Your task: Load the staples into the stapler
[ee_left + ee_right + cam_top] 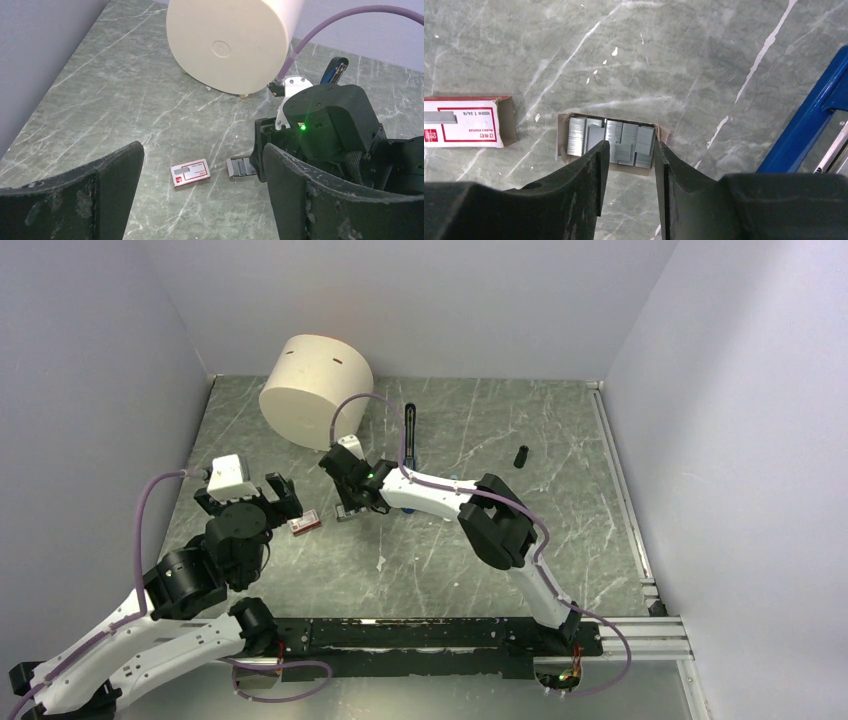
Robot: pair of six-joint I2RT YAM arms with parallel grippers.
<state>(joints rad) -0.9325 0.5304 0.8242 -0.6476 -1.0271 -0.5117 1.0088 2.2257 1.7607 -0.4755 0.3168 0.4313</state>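
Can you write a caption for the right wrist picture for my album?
The right claw poised over the silver staples, between the red-and-white box and blue stapler.

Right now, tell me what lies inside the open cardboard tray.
Silver staples lie in strips, side by side, in the tray. The right gripper hides its near edge.

At our right gripper's [630, 146] matt, scuffed black fingers [584, 185] we see shiny ribbed metal staples [624, 132] in a plain cardboard tray [562, 150].
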